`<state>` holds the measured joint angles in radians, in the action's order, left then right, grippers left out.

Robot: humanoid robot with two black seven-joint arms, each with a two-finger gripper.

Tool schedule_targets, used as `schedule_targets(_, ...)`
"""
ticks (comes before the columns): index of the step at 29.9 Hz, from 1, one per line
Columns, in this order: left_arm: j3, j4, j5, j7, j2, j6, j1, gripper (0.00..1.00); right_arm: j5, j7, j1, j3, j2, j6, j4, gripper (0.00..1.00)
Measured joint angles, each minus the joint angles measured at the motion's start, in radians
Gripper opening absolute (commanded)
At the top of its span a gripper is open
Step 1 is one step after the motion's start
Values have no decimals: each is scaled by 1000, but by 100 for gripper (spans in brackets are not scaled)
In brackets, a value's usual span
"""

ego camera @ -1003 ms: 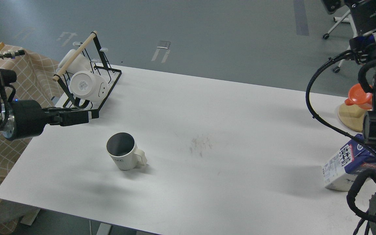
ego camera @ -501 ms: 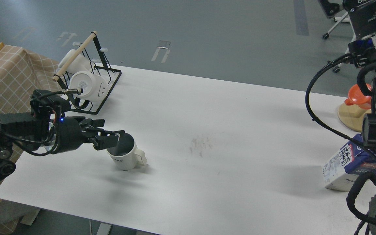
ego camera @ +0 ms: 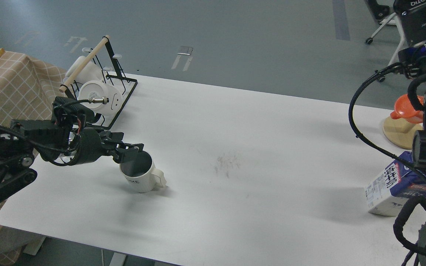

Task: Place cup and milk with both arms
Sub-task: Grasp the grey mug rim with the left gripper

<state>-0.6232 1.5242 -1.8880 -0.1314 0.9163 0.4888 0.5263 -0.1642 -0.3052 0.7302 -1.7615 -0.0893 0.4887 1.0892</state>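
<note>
**Step in hand: left-arm approach to the cup**

The rack (ego camera: 118, 96) stands at the table's (ego camera: 257, 140) far left corner with 2 white mugs resting in it. Just in front of it, the left gripper (ego camera: 131, 150) reaches in from the left, with its fingertips at the far-left rim of the cup (ego camera: 141, 173). The jaws are spread and grip nothing. The cup stands upright on the table, left of centre, with its handle pointing right. Whether a finger already sits inside the rim cannot be told.

The milk (ego camera: 392, 190) lies at the table's right edge, partly hidden behind the right arm. The right gripper is only partly in view, so its jaw state cannot be reported.

Judgement: the task is at an early stage, and neither item is yet grasped.

Next move requirements:
1. Set the rim wall between the 2 fingers.
2. Clamp without tipping the cup.
3. Lift vertically.
</note>
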Motion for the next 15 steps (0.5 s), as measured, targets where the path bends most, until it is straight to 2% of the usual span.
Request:
schedule_targets(6, 16, -2, 0, -22, 11, 0, -7, 65, 0, 0, -1, -1, 0, 0, 0, 100)
schedule_targets(7, 17, -2, 1, -23, 11, 0, -10, 55, 1, 0, -1, -1, 0, 0, 0, 100)
schedule_targets(9, 17, -3, 1, -23, 11, 0, -15, 44, 1, 0, -1, -1, 2, 0, 1, 100)
schedule_targets(10, 17, -4, 1, -23, 10, 0, -16, 31, 1, 0, -1, -1, 3, 0, 1, 100)
schedule_targets(13, 17, -4, 1, -23, 2, 0, -18, 7, 2, 0, -1, 0, 3, 0, 1, 100)
schedule_targets(15, 17, -4, 2, -21, 0, 0, -19, 0, 2, 0, -1, 0, 3, 0, 2, 100)
